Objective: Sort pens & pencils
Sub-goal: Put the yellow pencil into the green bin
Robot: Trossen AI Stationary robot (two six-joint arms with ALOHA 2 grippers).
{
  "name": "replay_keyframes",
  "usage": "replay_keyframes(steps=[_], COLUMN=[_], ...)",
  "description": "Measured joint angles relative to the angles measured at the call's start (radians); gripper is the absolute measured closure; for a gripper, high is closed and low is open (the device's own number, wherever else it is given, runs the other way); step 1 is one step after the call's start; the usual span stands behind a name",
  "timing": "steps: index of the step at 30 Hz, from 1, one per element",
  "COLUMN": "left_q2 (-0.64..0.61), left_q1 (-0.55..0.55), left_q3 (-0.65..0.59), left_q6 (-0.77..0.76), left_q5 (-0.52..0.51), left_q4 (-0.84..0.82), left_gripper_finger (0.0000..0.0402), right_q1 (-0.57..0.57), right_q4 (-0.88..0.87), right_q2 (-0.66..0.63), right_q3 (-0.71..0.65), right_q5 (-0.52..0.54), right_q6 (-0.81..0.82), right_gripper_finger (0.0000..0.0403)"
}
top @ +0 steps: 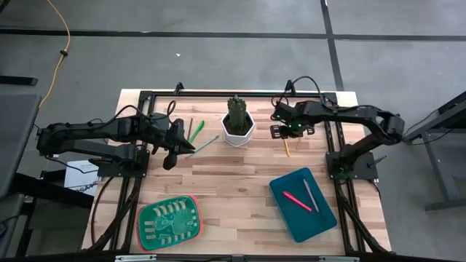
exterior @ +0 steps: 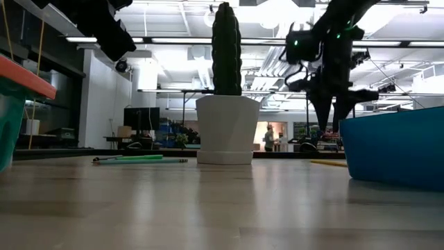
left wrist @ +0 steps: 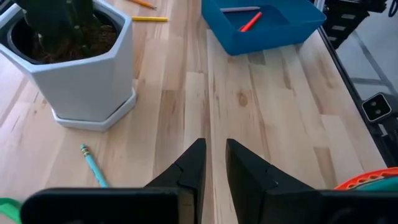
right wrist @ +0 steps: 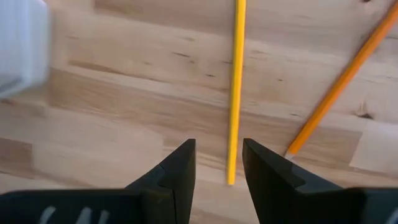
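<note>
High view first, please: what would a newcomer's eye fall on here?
A dark green cactus in a white hexagonal pot stands at the table's middle back. Toward the front right lies a blue rectangular plastic tray holding a pink-red pen. The right gripper hovers open over a slim yellow pencil.

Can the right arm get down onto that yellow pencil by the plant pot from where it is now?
Probably yes. The right gripper hangs open directly over the yellow pencil, which lies flat on bare wood. The orange pencil lies angled beside it but apart, and the white pot stands off to the side.
</note>
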Motion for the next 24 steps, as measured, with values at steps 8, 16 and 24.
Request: replay_keyframes(steps=[8, 16, 24], left_q2=[0.0, 0.0, 0.0], left_q1=[0.0, 0.0, 0.0], left_q3=[0.0, 0.0, 0.0], left_q6=[-0.034, -0.06, -0.063], left_q5=[0.0, -0.001, -0.003], left_q4=[-0.002, -0.002, -0.002], left_gripper_finger=[0.0351, 0.0351, 0.0351], right_q1=[-0.001, -0.007, -0.04], right_q4=[0.0, 0.006, 0.038], right_q2=[0.095, 0.126, 0.172], right_q3=[0.0, 0.0, 0.001], right_q5=[-0.055, -0.07, -0.073], right_q6=[-0.064, -0.113, -0.141], right_gripper_finger=[0.0282, 0.0282, 0.0282])
